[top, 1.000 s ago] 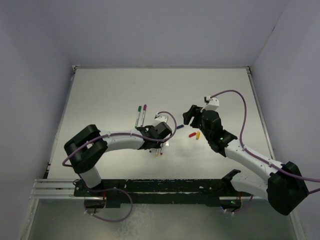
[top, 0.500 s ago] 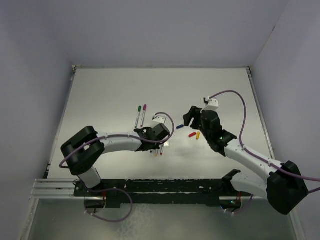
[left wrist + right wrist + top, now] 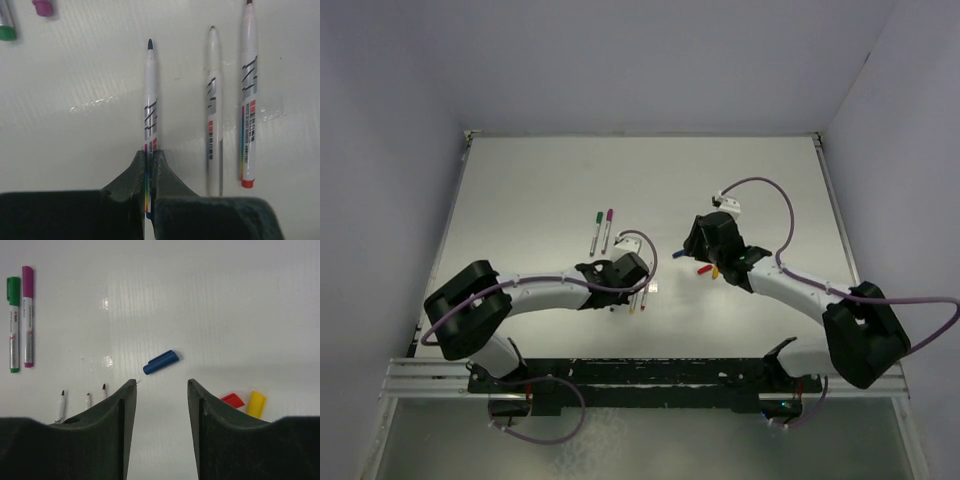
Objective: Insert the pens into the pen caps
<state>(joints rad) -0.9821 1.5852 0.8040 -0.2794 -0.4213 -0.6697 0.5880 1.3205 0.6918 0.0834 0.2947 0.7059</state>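
My left gripper [image 3: 150, 155] is shut on the lower end of a silvery-white pen [image 3: 150, 100] with a dark tip and a blue end, at the table surface. Two more uncapped pens lie to its right, one pale-tipped [image 3: 213, 110] and one red-ended [image 3: 249, 100]. My right gripper [image 3: 161, 384] is open and empty, with the blue cap [image 3: 161, 362] lying just beyond its fingertips. The red cap [image 3: 232, 400] and yellow cap [image 3: 256, 404] lie beside its right finger. In the top view the left gripper [image 3: 616, 290] and right gripper [image 3: 698, 245] are near mid-table.
A green-capped pen [image 3: 13, 325] and a purple-capped pen [image 3: 27, 315] lie side by side on the left; they also show in the top view [image 3: 594, 232]. The white table is walled at the back and on both sides.
The left arm has moved slightly toward the near left, over the loose pens. The right gripper has swung left and tipped down over the blue cap.
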